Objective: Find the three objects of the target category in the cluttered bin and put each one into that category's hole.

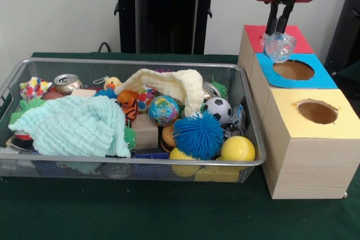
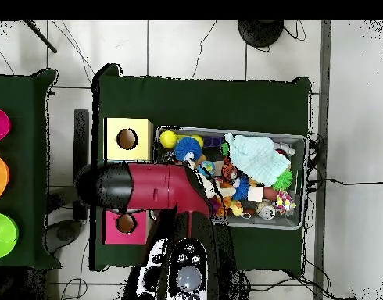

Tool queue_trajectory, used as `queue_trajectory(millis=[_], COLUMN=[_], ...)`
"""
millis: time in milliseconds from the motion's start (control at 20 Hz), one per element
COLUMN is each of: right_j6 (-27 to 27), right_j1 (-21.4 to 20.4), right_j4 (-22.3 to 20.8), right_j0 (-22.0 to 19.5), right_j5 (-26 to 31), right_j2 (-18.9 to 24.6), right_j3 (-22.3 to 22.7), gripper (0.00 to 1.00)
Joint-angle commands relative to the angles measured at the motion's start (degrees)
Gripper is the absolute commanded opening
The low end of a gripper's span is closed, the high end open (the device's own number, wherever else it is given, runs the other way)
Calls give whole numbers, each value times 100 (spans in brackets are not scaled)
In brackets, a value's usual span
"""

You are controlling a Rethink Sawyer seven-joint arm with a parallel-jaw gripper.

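One crinkly clear plastic object (image 1: 279, 45) was pinched between the narrow black fingers of the gripper (image 1: 279, 33), hanging just above the far-left rim of the blue hole (image 1: 293, 70), between the red box top (image 1: 256, 36) and the blue surround. Beside the boxes, the bin (image 1: 251, 117) held a mint cloth (image 1: 73, 126), a cream cloth (image 1: 169, 84), a blue spiky ball (image 1: 198, 134), a yellow ball (image 1: 238, 149), a globe ball (image 1: 163, 110), a soccer ball (image 1: 217, 109) and a can (image 1: 67, 82). Overhead, the arm (image 2: 152, 187) covered the blue box.
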Motion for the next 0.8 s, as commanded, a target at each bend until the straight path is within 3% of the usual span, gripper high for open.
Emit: queue_trajectory(millis=[50,800], right_j6=[1667,2142], right_j1=[239,693], right_j4=[190,489], right_j0=[102,618], right_j5=[-324,-851], right_j2=[-110,-197], right_j3=[14,33], gripper=[0,0])
